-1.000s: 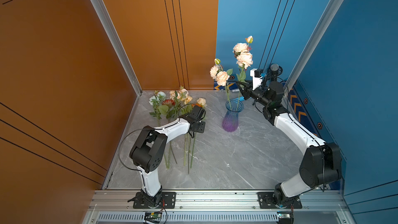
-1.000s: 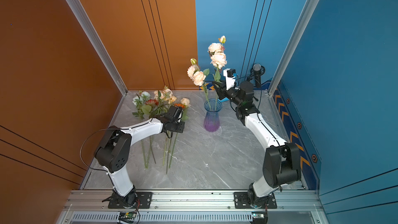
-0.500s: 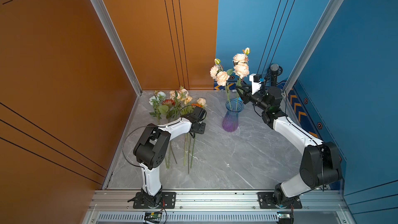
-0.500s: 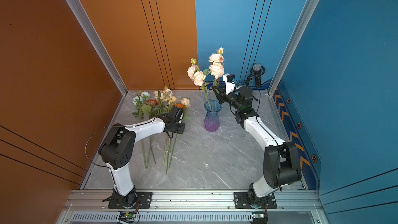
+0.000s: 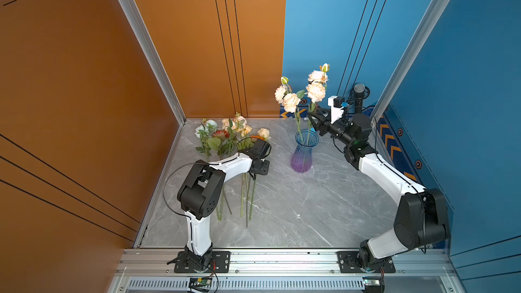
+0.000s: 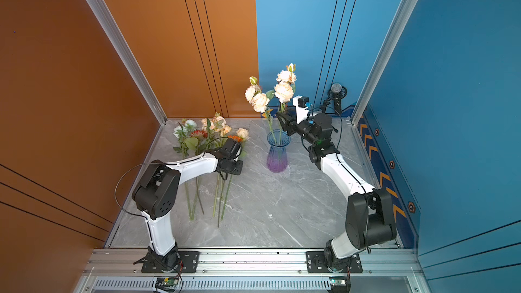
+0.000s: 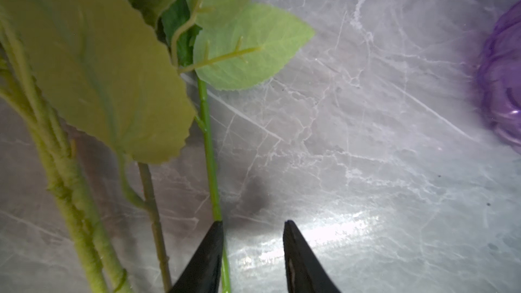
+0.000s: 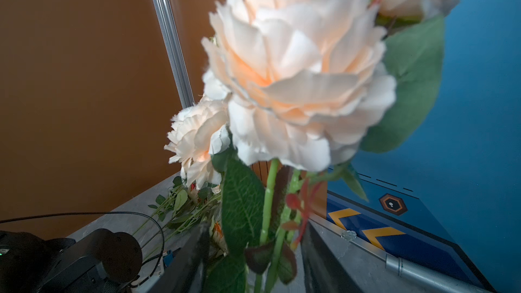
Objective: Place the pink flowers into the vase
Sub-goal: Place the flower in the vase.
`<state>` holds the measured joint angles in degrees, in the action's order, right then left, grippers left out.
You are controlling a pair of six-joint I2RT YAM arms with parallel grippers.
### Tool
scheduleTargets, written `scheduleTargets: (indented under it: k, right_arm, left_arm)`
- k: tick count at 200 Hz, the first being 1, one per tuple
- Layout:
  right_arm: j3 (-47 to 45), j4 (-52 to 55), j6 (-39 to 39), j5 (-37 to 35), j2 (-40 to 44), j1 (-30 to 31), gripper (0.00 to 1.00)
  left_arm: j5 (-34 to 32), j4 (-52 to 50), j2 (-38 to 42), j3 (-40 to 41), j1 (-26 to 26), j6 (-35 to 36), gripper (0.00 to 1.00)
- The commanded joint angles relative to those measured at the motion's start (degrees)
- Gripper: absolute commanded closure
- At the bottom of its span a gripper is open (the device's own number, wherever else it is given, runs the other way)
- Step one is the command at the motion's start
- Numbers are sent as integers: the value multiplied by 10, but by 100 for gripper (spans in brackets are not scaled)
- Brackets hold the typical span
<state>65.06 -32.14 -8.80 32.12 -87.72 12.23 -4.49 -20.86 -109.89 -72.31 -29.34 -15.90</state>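
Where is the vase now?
In both top views the vase stands on the marble table, right of centre, near the right gripper, with the loose flowers to its left.

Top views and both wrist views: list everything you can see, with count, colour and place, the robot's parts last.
pink flowers: two stems, peach-pink blooms, standing in the vase; more peach-pink blooms in the pile
vase: one, blue rim fading to purple base, upright at the back middle of the table
orange flowers: count unclear, orange-red, lying in the pile on the left arm's side
white flowers: one cluster, white, outer end of the pile
table: one, grey marble
microphone: one, black, back corner behind the right arm
left gripper: black fingers, open, low over the pile's stems
right gripper: black fingers, open around the stems above the vase
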Motion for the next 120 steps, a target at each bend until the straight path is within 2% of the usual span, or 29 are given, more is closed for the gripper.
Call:
scheduleTargets:
  k: [1,41,120]
  right_arm:
    - [-9,-3,14,-15,26,1,41]
    - [-19,2,20,-26,40,-1,27]
    - [-53,6,23,-38,85,-4,26]
  left_arm:
    - [-8,-19,-16,-16,3,-2,63]
    - [-18,-19,-23,-24,4,-5,65]
    - [-57,-20,-12,-28,-4,-7,63]
